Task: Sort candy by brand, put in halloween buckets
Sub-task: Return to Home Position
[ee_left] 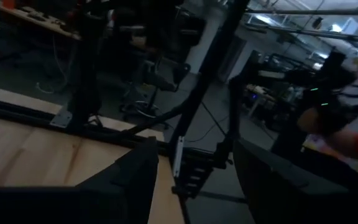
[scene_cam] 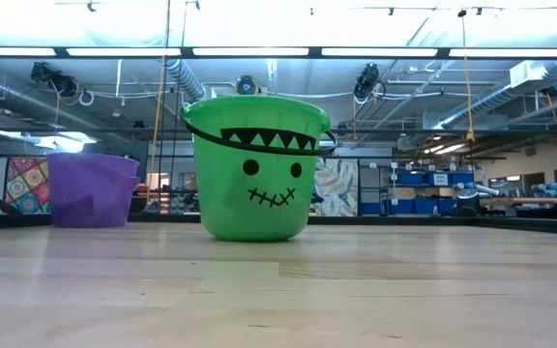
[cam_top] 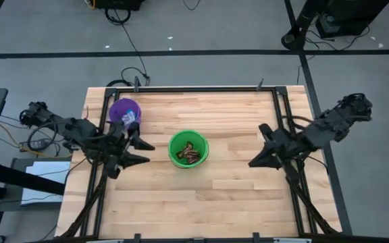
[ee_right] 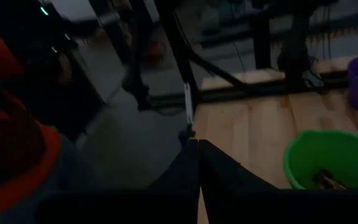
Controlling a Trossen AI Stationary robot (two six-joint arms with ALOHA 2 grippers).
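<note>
No loose candy seen on the pale wooden counter (cam_top: 215, 196). Inside the bright green round plastic bucket (cam_top: 173, 152) at mid-counter: dark brown flat wrapped bars (cam_top: 192, 154). Inside the purple round plastic bucket (cam_top: 117, 108), toward the far left corner: a pale wrapper (cam_top: 131, 119), brand unreadable. Left gripper (cam_top: 145, 152): spread, empty, raised well above the buckets, pointing at the green one. Right gripper (cam_top: 254, 163): pressed together, empty, well apart from the green bucket, pointing back at it. Sorting judged finished; only a retreat remaining, each arm outward to its own side, the left nearer both buckets.
</note>
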